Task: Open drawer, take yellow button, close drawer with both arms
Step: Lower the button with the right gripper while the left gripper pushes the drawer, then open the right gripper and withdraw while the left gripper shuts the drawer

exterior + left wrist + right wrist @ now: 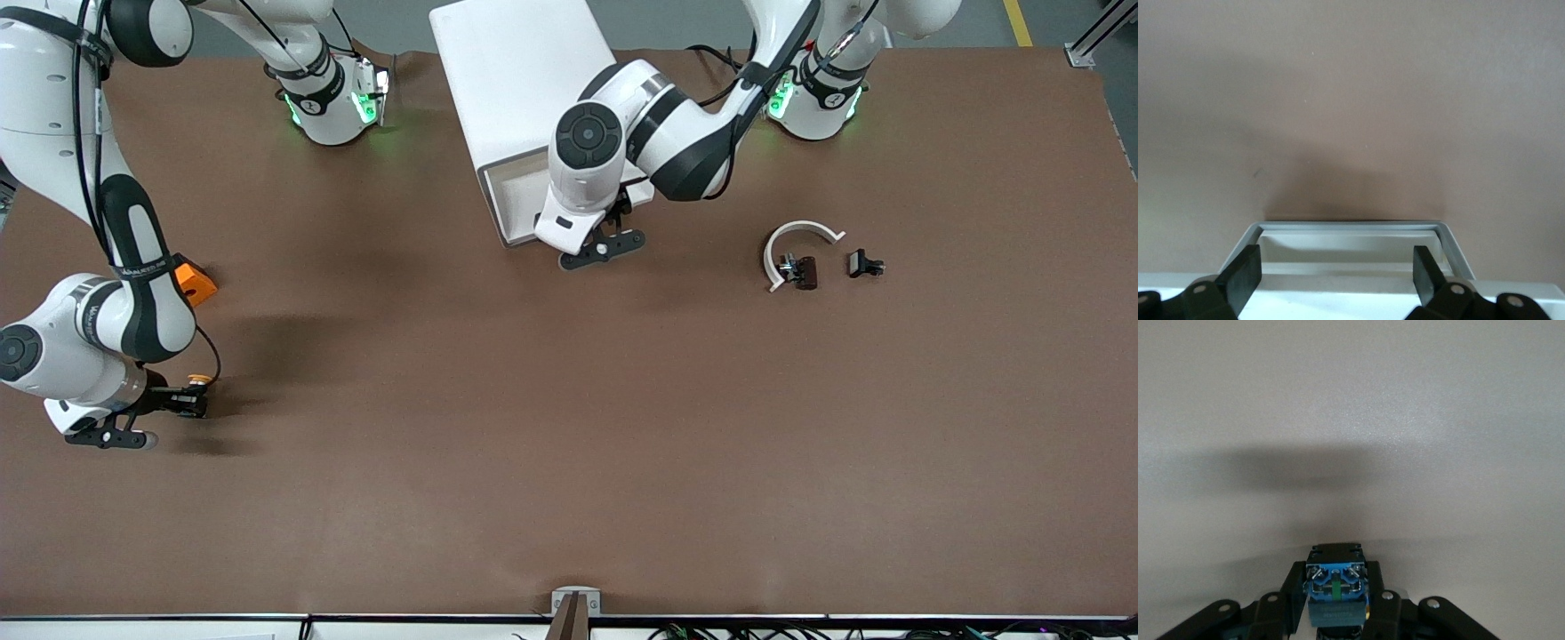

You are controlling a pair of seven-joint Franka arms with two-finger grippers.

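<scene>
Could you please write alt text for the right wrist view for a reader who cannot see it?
The right gripper is opening around the button, whose bluish base with metal screw terminals faces the camera. Bare table fills the rest, crossed by a dark shadow.

Left gripper (1335,277) spread wide; right gripper (1336,600) partly open.

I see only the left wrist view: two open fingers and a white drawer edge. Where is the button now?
Observer: The button is between the fingers of the right gripper, above the table at the right arm's end.
Operator: Is the drawer still open?
Observer: Yes, in the front view it sticks out of the white cabinet, with the left gripper open at its front.
Operator: Is anything near the drawer?
Observer: A white curved part and two small black parts lie toward the left arm's end, apart from it.
</scene>
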